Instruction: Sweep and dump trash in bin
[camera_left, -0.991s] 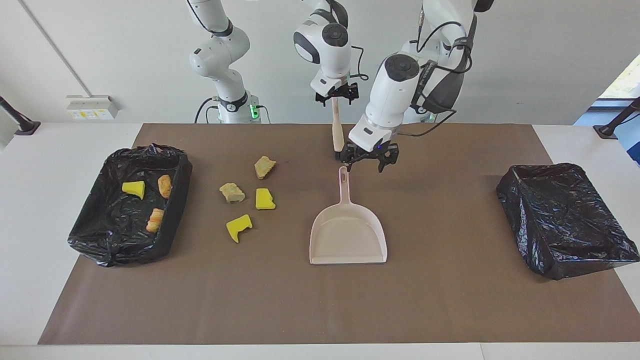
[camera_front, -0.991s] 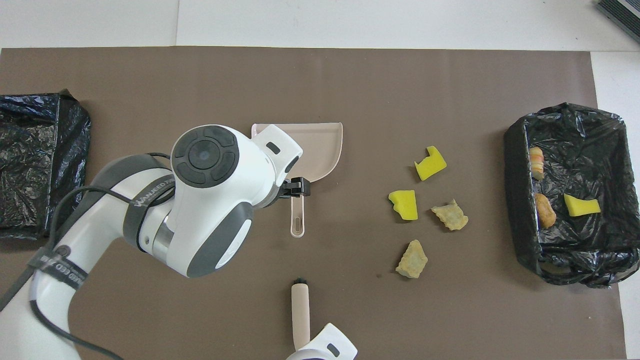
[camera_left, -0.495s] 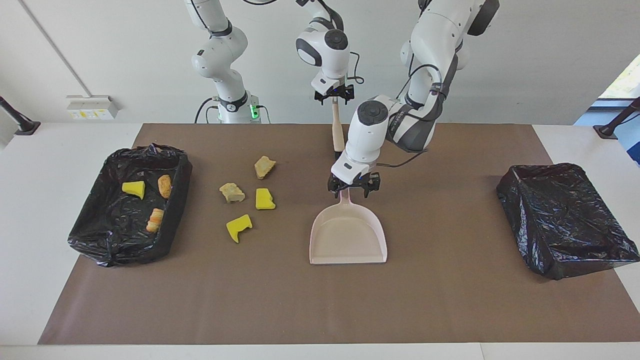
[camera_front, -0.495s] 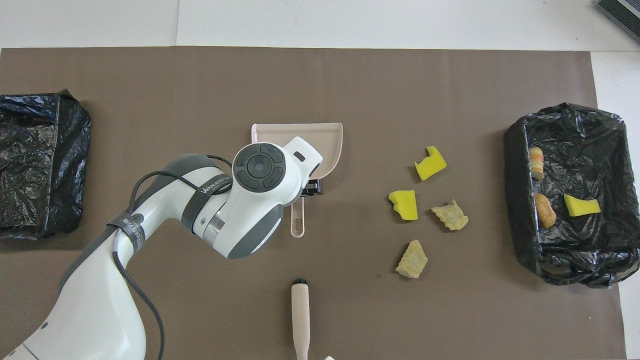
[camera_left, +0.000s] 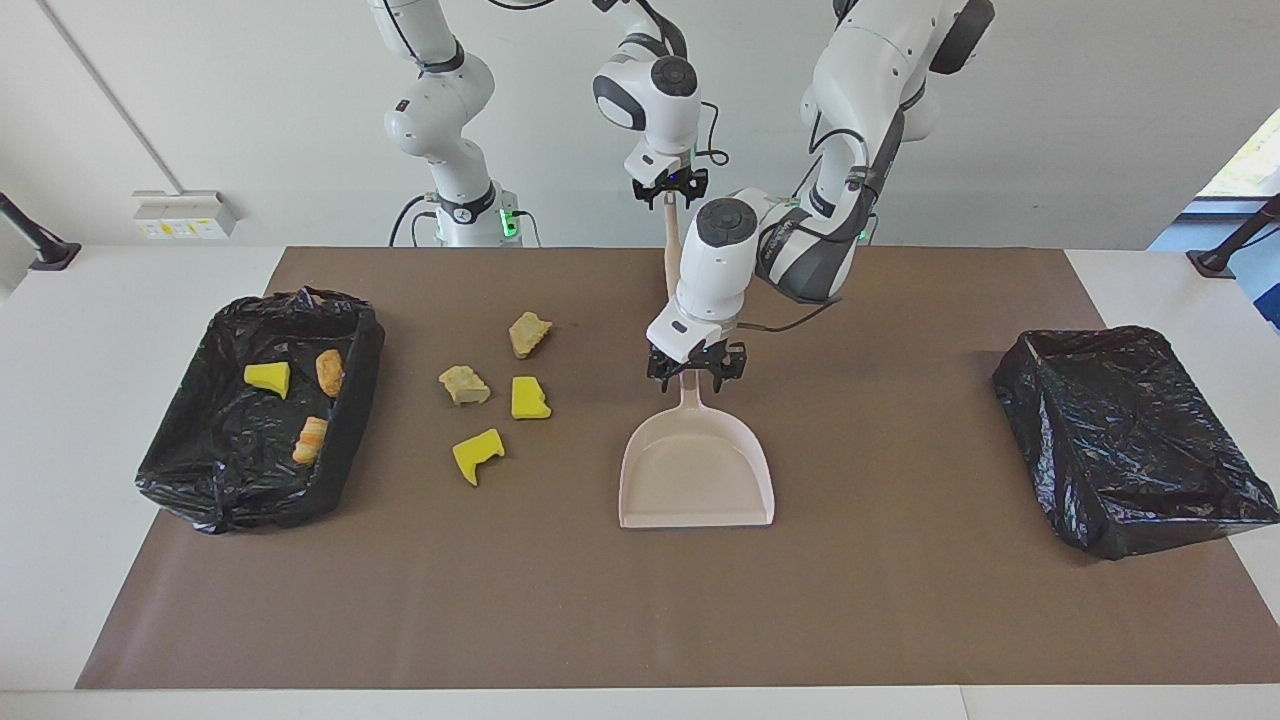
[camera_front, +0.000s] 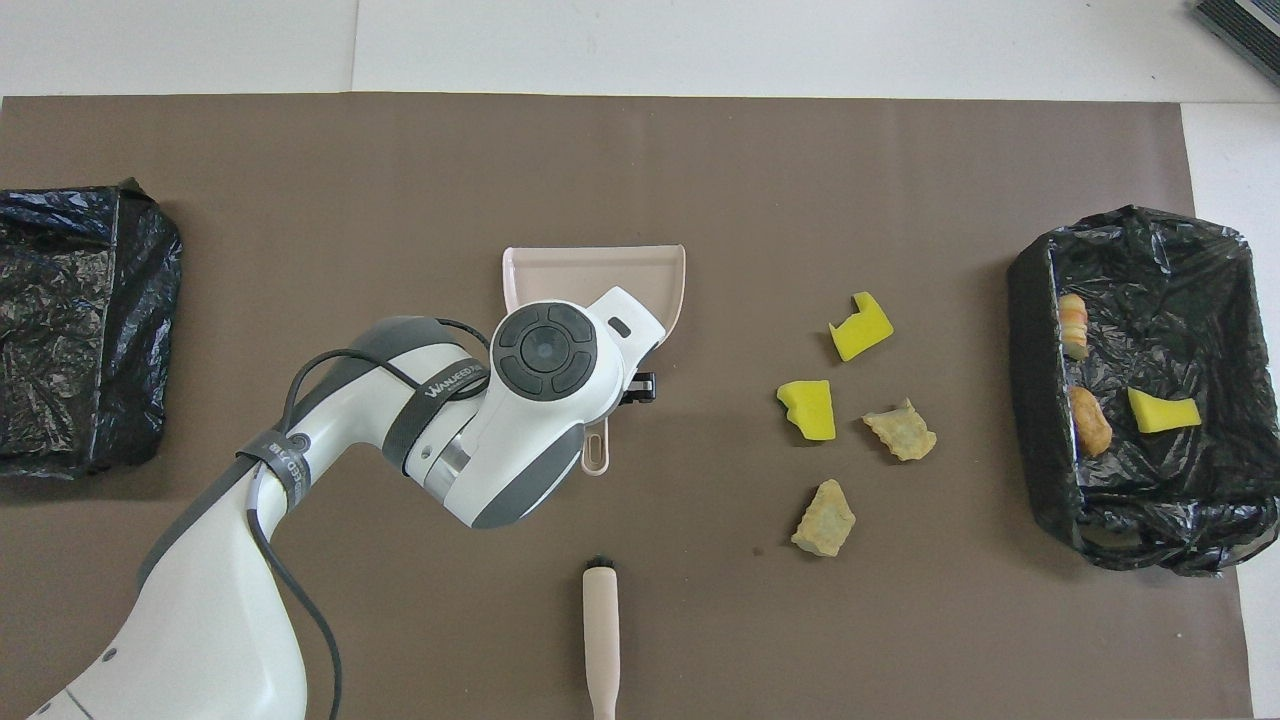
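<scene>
Yellow and beige trash lay split: four scraps (camera_left: 495, 400) on the brown mat toward the right arm's end of your desk, three more (camera_left: 300, 400) in the black-lined bin (camera_left: 355, 380) there. Your left end effector (camera_left: 687, 368) sat at the pink dustpan's (camera_left: 697, 470) handle, your right end effector (camera_left: 668, 192) at the brush (camera_front: 603, 640) handle; I couldn't tell either grip.

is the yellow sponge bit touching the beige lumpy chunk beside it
Apart. The overhead view shows bare brown mat between the yellow sponge bit and the beige lumpy chunk.
</scene>
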